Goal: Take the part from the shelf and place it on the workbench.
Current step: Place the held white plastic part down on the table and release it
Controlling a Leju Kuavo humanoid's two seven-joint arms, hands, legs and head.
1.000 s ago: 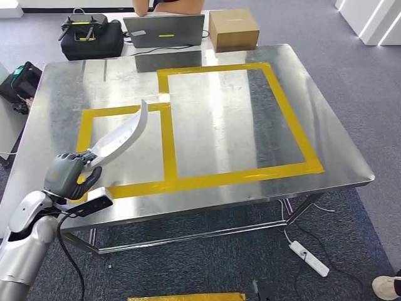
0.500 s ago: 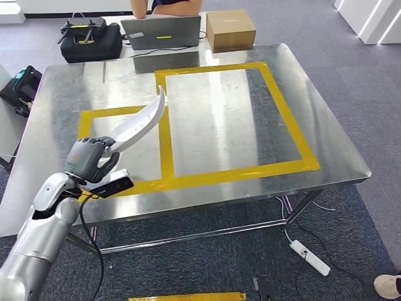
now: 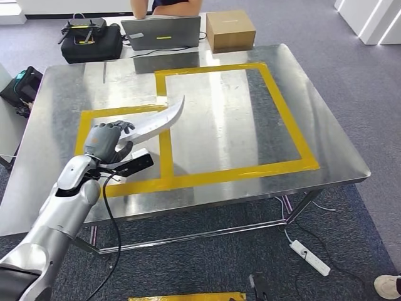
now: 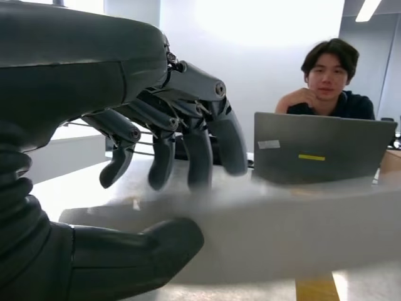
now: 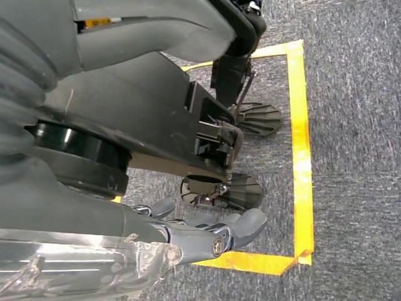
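The part (image 3: 152,123) is a long, curved white piece tapering to a point. My left hand (image 3: 106,142) grips its thick end and holds it above the steel workbench (image 3: 213,119). Its tip reaches over the yellow tape strip (image 3: 165,145) between the small and the large taped rectangles. In the left wrist view the part (image 4: 284,232) is a pale blurred band lying between the thumb and the curled fingers (image 4: 198,160) of my left hand (image 4: 160,188). My right hand (image 5: 208,237) hangs beside my body over the carpet, fingers loosely extended and holding nothing.
At the bench's far edge stand a grey laptop (image 3: 161,31), a cardboard box (image 3: 230,29) and a black bag (image 3: 89,41); a person (image 4: 331,81) sits behind the laptop. A white power strip (image 3: 309,258) lies on the carpet under the bench's right end.
My left arm has reached forward and to the right with the part, carrying it from the bench's near left corner to above the small taped rectangle. The part now lies flatter.
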